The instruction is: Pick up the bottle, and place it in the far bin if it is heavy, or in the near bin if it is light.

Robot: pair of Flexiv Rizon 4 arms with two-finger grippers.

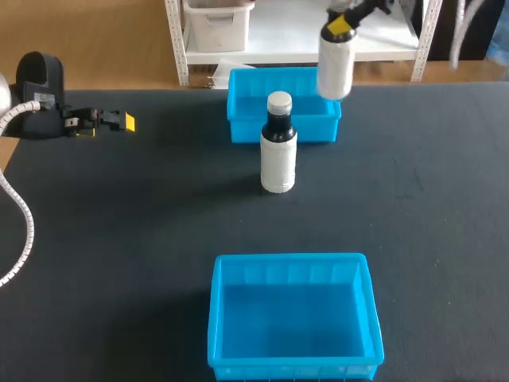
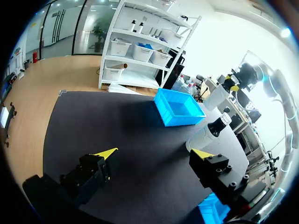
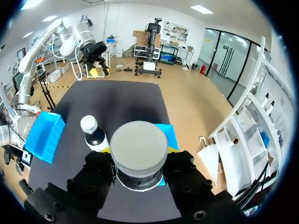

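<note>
Black table (image 1: 119, 239); standing bottle (image 1: 278, 155) fronts far bin (image 1: 243, 127).

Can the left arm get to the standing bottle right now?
Probably yes. The left gripper is open, with only bare table between it and the standing bottle. The right gripper holds the other bottle up over the far bin, out of the way.

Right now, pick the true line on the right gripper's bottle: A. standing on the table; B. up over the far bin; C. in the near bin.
B: the right gripper holds the bottle in the air, over the far bin.
</note>
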